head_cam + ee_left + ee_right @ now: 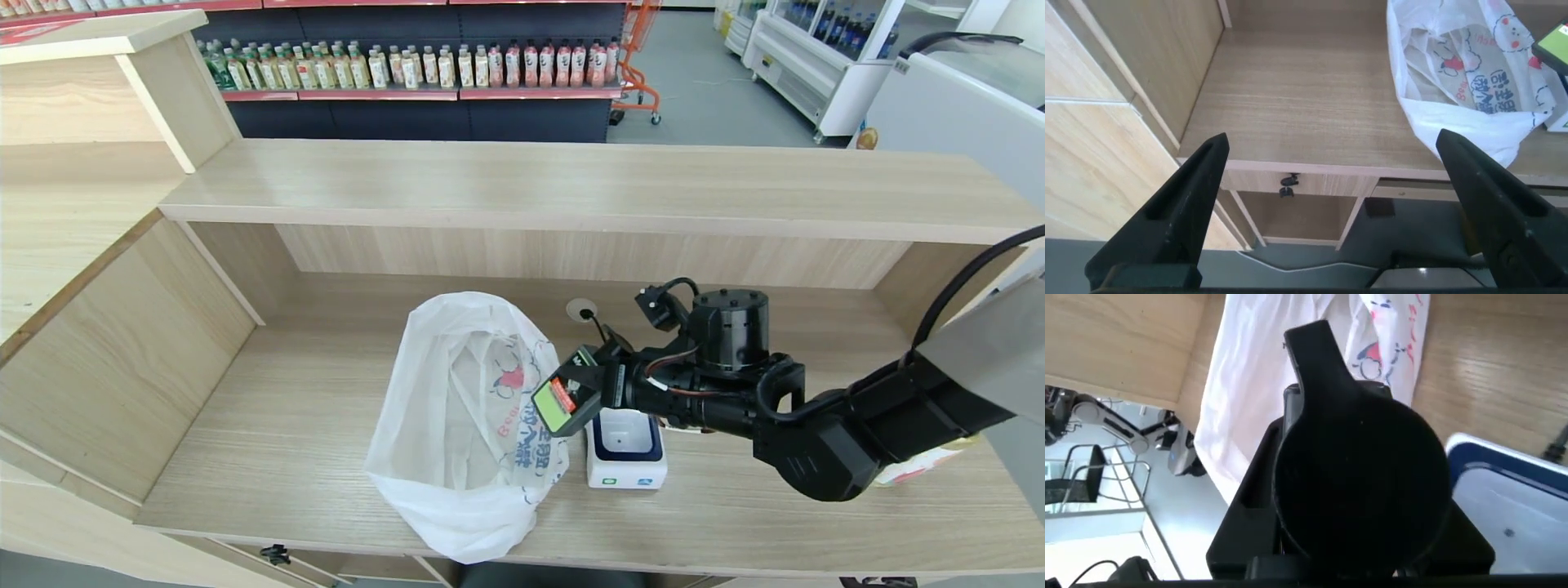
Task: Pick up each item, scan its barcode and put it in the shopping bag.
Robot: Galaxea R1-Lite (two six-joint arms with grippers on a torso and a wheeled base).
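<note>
— One item is held at this moment? Which step is being done?

— Yes. A flat green pack with a red label (560, 406) is clenched in the right hand (589, 382). It is kept in the air, just above the white box scanner with a dark blue frame (625, 467) and just beside the white plastic shopping bag (457, 425). It is judged that the scanning step is in hand, or that it is just finished.

— What is called for by the next move?

— The pack must be carried sideways until it is over the open mouth of the bag, and only then released. The rim of the bag is soft, so it could be pushed shut if the pack is lowered too near to it.

— And the left hand (1331, 140)?

— It is spread open, with nothing grasped, and is hung near the front edge of the light wooden table (286, 441). A pale packet (918, 467) is seen partly hidden under the right arm; probably it is to be taken afterwards.
</note>
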